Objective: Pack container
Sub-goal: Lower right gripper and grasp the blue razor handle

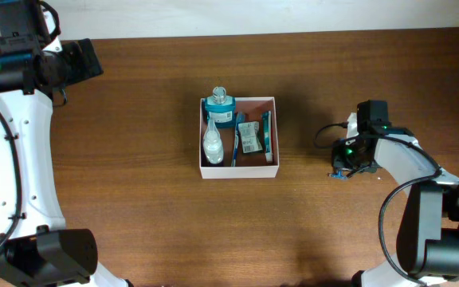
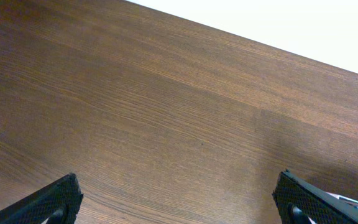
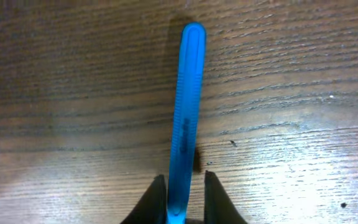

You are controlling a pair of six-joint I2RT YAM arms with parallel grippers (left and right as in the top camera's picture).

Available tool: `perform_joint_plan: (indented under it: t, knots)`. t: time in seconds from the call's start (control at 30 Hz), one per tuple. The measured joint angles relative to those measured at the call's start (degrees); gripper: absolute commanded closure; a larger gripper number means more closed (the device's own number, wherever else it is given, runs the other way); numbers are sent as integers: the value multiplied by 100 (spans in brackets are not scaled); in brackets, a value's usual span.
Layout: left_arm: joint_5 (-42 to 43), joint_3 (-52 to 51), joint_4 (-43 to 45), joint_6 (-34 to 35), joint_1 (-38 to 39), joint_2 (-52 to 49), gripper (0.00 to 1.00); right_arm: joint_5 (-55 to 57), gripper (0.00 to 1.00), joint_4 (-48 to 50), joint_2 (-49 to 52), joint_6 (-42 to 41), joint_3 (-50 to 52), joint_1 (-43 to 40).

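Note:
The container (image 1: 238,171), a square white-walled box with a brownish-pink inside, sits mid-table. It holds a teal bottle (image 1: 219,106), a clear pouch (image 1: 213,142), a blue toothbrush (image 1: 234,148), a small packet (image 1: 250,137) and a teal item (image 1: 267,132). My right gripper (image 1: 340,170) is low over the table to the right of the container. In the right wrist view its fingers (image 3: 185,186) are part open on either side of a slim blue plastic handle (image 3: 186,99) that points away over the wood. My left gripper (image 2: 179,199) is open and empty, far from the container at the table's back left.
The table's back edge (image 2: 278,43) runs close behind the left gripper. A black cable (image 1: 325,131) loops beside the right arm. Bare wood surrounds the container.

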State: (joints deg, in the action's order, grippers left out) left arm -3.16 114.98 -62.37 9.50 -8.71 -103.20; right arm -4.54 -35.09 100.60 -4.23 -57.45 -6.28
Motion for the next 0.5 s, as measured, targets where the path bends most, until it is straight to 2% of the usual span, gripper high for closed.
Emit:
perform_joint_plan:
  t: [0.33, 0.4, 0.5]
  knots:
    - [0, 0, 0, 0, 0, 0, 0, 20, 88, 4, -2, -31, 4, 0]
    - [0, 0, 0, 0, 0, 0, 0, 20, 77, 7, -2, -31, 4, 0]
    - [0, 0, 0, 0, 0, 0, 0, 22, 77, 9, -2, -37, 4, 0]
